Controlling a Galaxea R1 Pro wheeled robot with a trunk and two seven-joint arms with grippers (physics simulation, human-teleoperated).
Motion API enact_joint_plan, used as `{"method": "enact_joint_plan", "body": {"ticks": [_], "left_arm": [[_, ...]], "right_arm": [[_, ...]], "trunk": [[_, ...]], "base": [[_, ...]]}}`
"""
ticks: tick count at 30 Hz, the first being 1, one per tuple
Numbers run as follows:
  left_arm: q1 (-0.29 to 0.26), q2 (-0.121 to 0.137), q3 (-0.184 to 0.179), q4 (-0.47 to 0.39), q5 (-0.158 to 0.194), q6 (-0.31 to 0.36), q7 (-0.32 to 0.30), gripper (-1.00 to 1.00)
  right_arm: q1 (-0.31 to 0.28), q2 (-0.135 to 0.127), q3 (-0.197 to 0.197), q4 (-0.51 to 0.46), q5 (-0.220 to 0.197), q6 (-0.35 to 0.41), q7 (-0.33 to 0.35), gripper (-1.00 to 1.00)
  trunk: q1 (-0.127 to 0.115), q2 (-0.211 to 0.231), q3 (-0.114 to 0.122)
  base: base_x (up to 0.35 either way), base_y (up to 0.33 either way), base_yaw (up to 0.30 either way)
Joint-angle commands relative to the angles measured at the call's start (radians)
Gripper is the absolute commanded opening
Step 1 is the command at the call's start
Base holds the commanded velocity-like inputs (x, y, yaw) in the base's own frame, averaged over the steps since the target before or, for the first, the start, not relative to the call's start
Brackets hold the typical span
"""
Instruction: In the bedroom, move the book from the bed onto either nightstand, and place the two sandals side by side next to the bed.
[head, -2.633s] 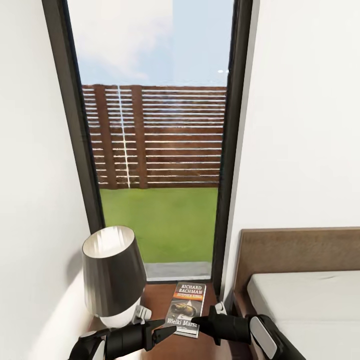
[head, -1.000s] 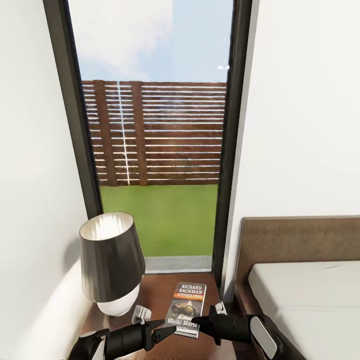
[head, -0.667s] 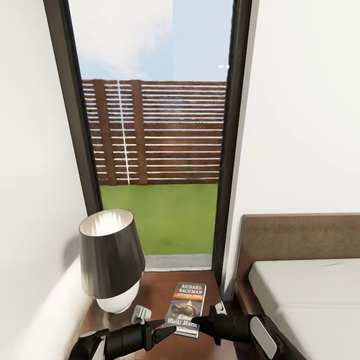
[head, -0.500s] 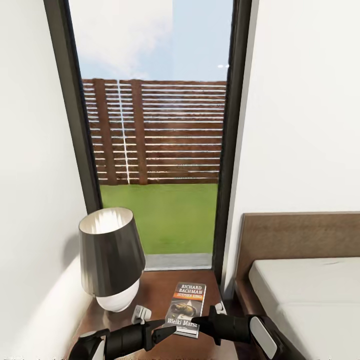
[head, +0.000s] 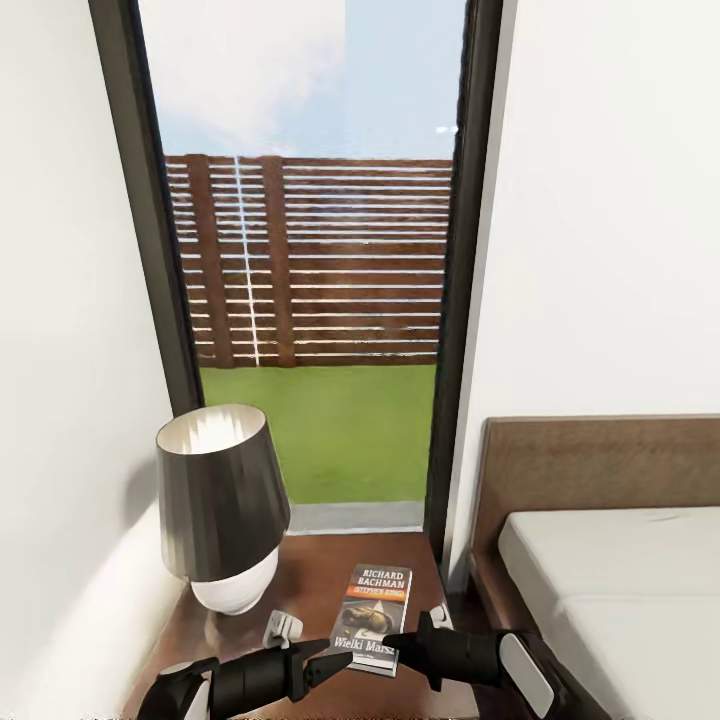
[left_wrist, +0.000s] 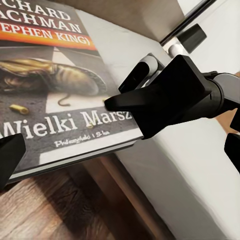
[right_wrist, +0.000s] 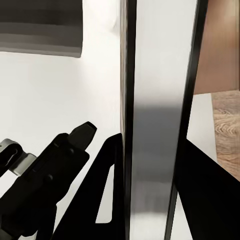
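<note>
Book (head: 375, 618) was held above the nightstand (head: 320, 575) beside a lamp (head: 218, 505), right gripper (head: 392, 639) clamped on its near edge, left gripper (head: 338, 661) state unclear, bed (head: 610, 570) alongside.

Dark-shaded lamp (head: 222, 505) on a white base, standing near the left wall; beyond the window (head: 310, 265), a slatted wooden fence (head: 315, 262) and lawn (head: 320, 430).

So the book (head: 375, 617) is in my right hand above the nightstand (head: 310, 585), lamp (head: 220, 505) off to its left, bed (head: 610, 570) right beside the nightstand on the right, and the window (head: 310, 270) behind it all.
</note>
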Motion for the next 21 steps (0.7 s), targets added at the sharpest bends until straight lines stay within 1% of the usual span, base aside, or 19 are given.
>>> {"method": "enact_joint_plan", "body": {"ticks": [1, 21], "left_arm": [[-0.001, 0.000, -0.001, 0.000, 0.007, 0.009, 0.000, 1.00], [-0.001, 0.000, -0.001, 0.000, 0.007, 0.009, 0.000, 1.00]], "right_arm": [[-0.001, -0.001, 0.003, 0.000, -0.002, 0.002, 0.007, -1.00], [-0.001, -0.001, 0.003, 0.001, -0.002, 0.002, 0.007, -1.00]], "trunk": [[0.004, -0.008, -0.004], [0.080, -0.148, -0.067]], "base": [[0.000, 0.000, 0.000], [0.000, 0.000, 0.000]]}}
